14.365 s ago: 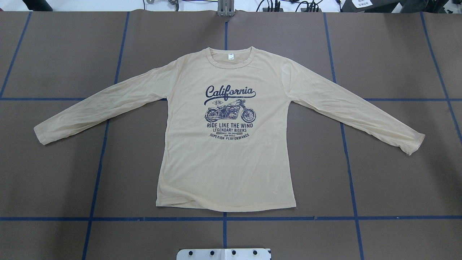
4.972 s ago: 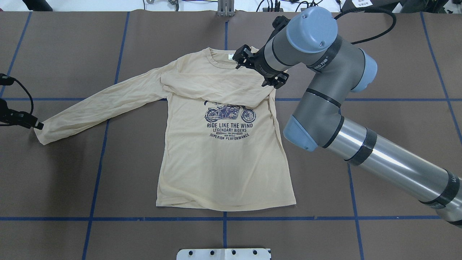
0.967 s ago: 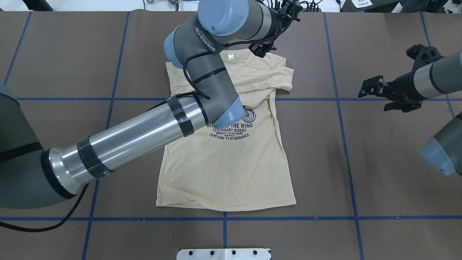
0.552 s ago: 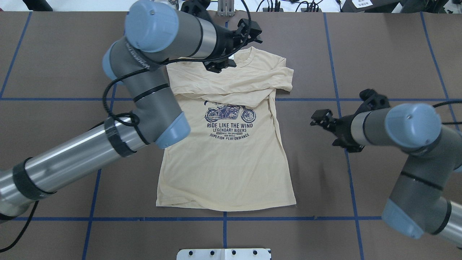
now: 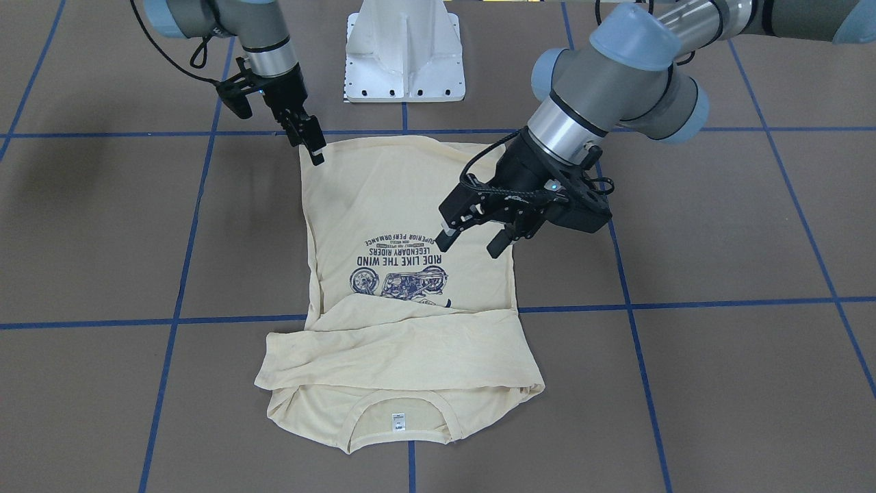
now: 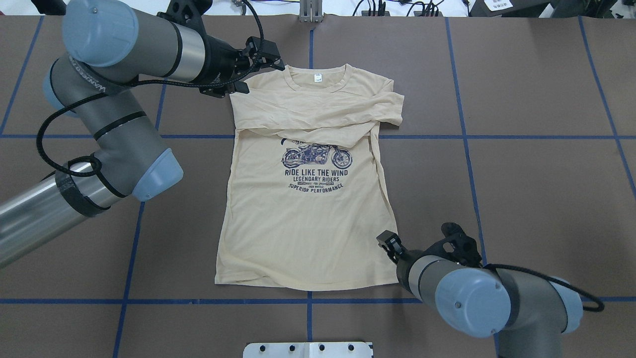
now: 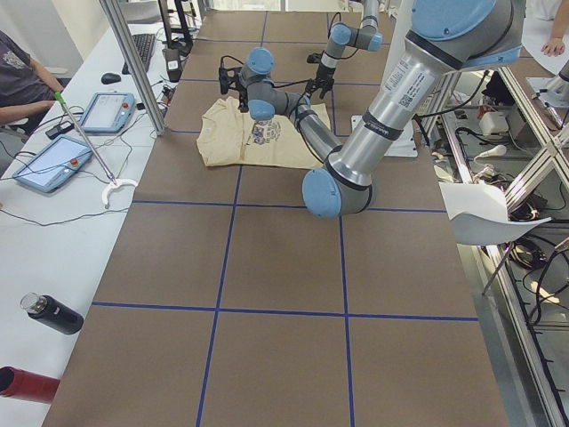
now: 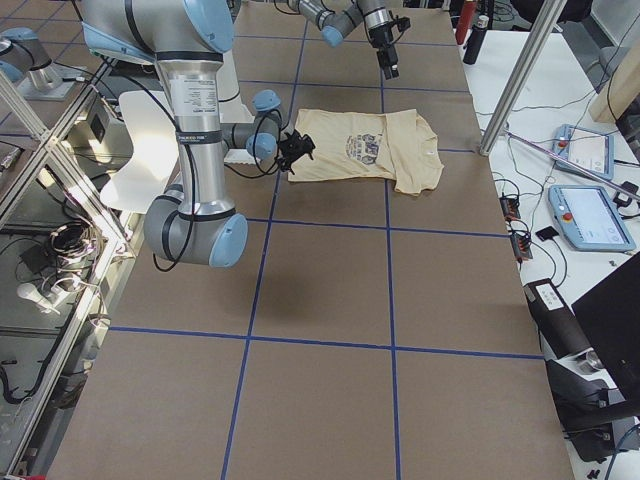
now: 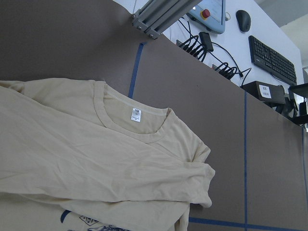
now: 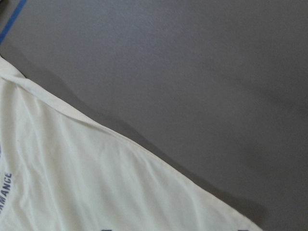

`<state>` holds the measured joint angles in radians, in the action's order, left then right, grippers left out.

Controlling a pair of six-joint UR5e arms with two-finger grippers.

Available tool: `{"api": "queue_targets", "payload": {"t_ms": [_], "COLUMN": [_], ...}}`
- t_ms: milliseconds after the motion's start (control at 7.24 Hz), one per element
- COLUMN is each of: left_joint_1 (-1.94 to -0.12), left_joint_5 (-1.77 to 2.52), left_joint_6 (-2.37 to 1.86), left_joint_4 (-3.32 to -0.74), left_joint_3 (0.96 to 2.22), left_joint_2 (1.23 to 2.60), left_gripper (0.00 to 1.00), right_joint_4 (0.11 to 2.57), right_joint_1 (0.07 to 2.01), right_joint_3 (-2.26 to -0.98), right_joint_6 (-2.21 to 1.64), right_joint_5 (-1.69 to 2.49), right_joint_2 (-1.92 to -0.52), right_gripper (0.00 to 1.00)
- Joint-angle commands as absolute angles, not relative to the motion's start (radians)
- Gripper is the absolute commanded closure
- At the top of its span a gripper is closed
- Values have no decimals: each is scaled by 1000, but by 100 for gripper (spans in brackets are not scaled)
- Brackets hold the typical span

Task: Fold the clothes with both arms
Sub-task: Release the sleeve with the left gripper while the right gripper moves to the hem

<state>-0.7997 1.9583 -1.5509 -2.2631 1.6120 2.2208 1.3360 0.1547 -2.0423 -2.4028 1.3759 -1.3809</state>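
Note:
The cream-yellow shirt (image 6: 308,228) lies flat, print up, with both sleeves folded across the chest (image 5: 404,349). Its collar and white tag (image 9: 136,114) point away from the robot. My left gripper (image 6: 254,69) is open and empty. It hovers over the shirt's left shoulder and also shows in the front view (image 5: 472,241). My right gripper (image 6: 390,244) is low at the hem's right corner (image 5: 309,142), jaws apart, holding nothing. The right wrist view shows only the shirt's edge (image 10: 72,183) on the mat.
The white pedestal (image 5: 404,55) stands at the table's near edge, just behind the hem. A metal bracket (image 6: 310,12) sits at the far edge. The brown mat (image 6: 546,199) carries blue tape lines. Tablets (image 7: 107,111) and bottles (image 7: 53,313) lie on the side desk.
The left gripper has swung left from beyond the collar to the left shoulder. The right arm has swept from the far right down to the hem's right corner. The shirt has not moved.

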Motion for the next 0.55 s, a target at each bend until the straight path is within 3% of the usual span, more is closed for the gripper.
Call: {"api": "queue_targets", "payload": {"t_ms": [0,414], "left_joint_1": [-807,-802], "left_joint_5": [1967,1962], "left_joint_6": [-1535,-1540], "left_joint_4": [-2266,-2267], "left_joint_3": [1614,1609], "left_joint_2": [2207,2207], "left_gripper": [2,1], "right_joint_4": [1370,1376], "right_joint_1": [98,98], "right_joint_3": [-2037,-2034], "right_joint_6": [-2451,-2451], "right_joint_5": [1333,1335], "right_joint_2": [-1385,-1420], "right_gripper": [12,12]}}
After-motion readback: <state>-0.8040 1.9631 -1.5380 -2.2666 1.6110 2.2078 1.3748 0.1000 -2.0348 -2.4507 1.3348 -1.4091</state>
